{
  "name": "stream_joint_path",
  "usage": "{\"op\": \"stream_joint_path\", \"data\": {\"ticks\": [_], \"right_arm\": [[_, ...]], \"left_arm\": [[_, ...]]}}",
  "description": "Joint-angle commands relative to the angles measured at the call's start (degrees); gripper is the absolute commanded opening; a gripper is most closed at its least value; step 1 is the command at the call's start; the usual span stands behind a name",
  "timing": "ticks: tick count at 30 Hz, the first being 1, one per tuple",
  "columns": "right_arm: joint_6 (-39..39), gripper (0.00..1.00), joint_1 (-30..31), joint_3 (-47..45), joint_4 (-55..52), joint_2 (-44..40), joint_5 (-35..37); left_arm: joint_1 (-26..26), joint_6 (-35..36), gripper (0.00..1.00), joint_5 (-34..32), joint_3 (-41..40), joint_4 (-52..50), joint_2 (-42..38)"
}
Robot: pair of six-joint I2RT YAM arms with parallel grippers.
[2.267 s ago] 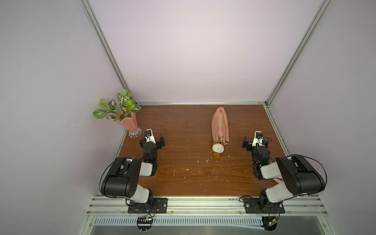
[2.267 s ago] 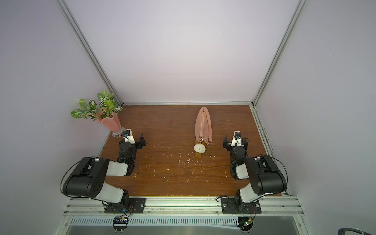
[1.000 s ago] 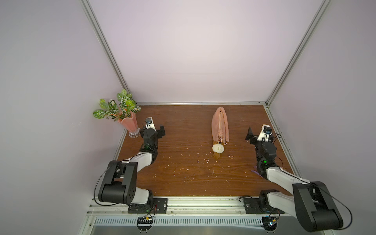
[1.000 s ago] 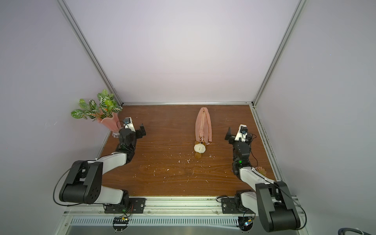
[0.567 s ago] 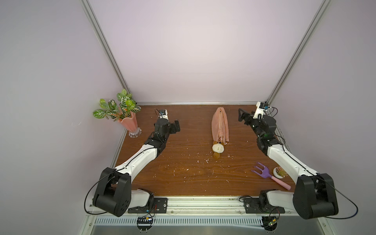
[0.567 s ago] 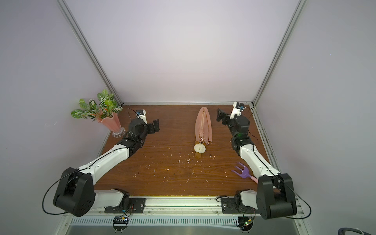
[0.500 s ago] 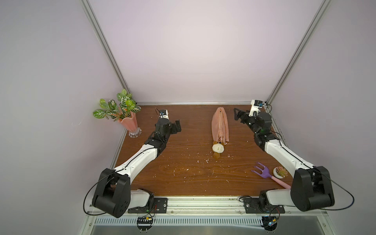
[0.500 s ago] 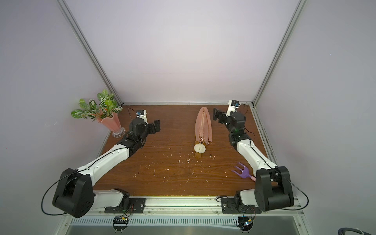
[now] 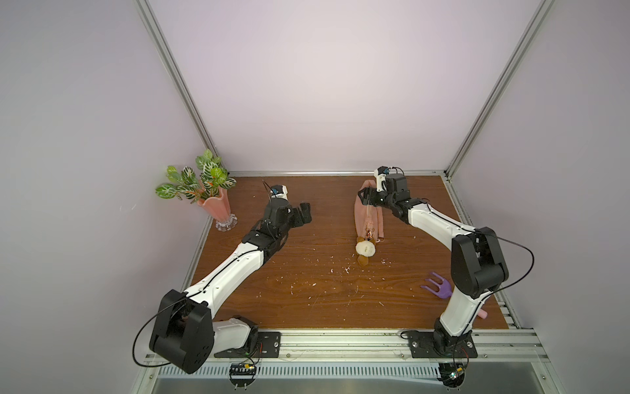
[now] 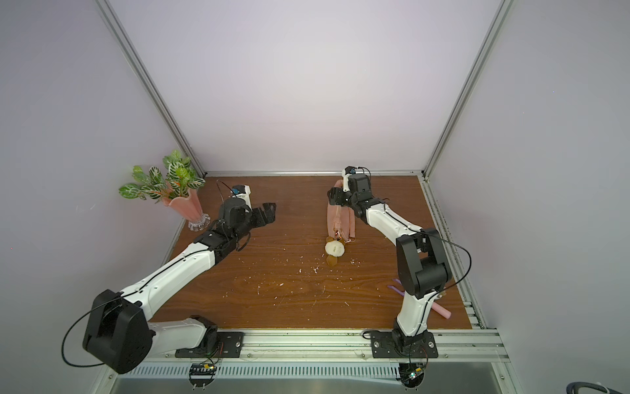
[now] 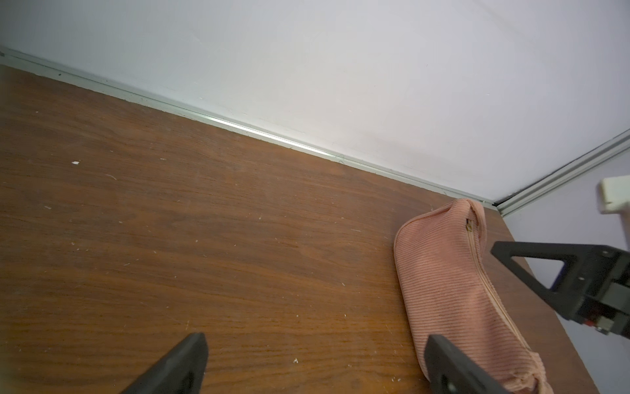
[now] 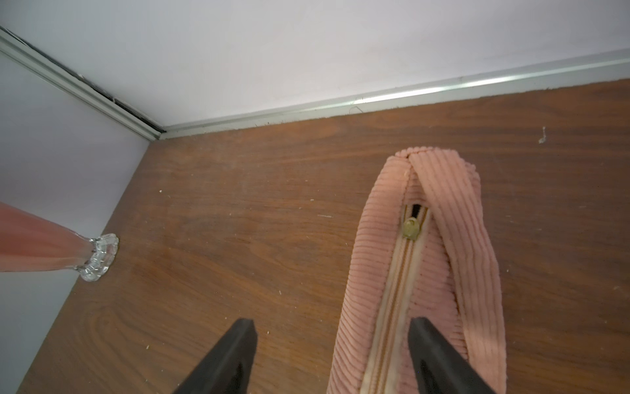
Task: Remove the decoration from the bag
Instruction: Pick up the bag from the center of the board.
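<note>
The salmon-pink ribbed bag (image 9: 371, 218) (image 10: 342, 220) lies lengthwise at the back of the table, zipper up. The decoration (image 9: 365, 248) (image 10: 334, 248), a cream and brown plush charm, hangs off the bag's near end and rests on the wood. My right gripper (image 9: 367, 198) (image 12: 332, 331) hovers open over the bag's far half. One of its fingers is above the zipper (image 12: 395, 293) and the other is above bare table. My left gripper (image 9: 304, 215) (image 11: 315, 344) is open over bare wood, left of the bag (image 11: 443, 273). Neither wrist view shows the decoration.
A pink vase with green leaves (image 9: 213, 204) (image 10: 185, 204) stands in the back left corner, its glass foot (image 12: 99, 257) near the wall. A purple forked toy (image 9: 438, 288) lies at the near right beside the right arm. White crumbs dot the wooden table (image 9: 306, 290).
Both arms have stretched out from the near edge toward the back. The right gripper has swung left over the bag's far end and its jaws have narrowed. The purple toy has come into view.
</note>
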Motion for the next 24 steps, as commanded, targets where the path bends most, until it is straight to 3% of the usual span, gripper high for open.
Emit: {"op": "stream_joint_path", "data": {"ticks": [1, 12, 16, 21, 24], "right_arm": [[-1.2, 0.69, 0.65, 2.45, -3.01, 0.36, 2.16], [-5.54, 0.56, 2.15, 7.43, -8.11, 5.73, 6.29], [-8.28, 0.39, 2.95, 8.96, -9.74, 6.85, 6.06], [-12.04, 0.03, 3.86, 10.3, -12.67, 7.18, 5.7], [-13.18, 0.0, 4.1, 10.09, -13.3, 6.2, 4.64]], "left_arm": [[-0.7, -0.93, 1.0, 1.74, 1.92, -1.19, -1.5], [-0.7, -0.49, 1.0, 2.93, 2.31, -1.75, -2.56], [-0.7, -0.34, 1.0, 3.03, 2.09, -2.13, -3.3], [-0.7, -0.4, 1.0, 3.12, 1.7, -2.24, -4.01], [-0.7, -0.43, 1.0, 3.19, 1.51, -2.38, -4.3]]}}
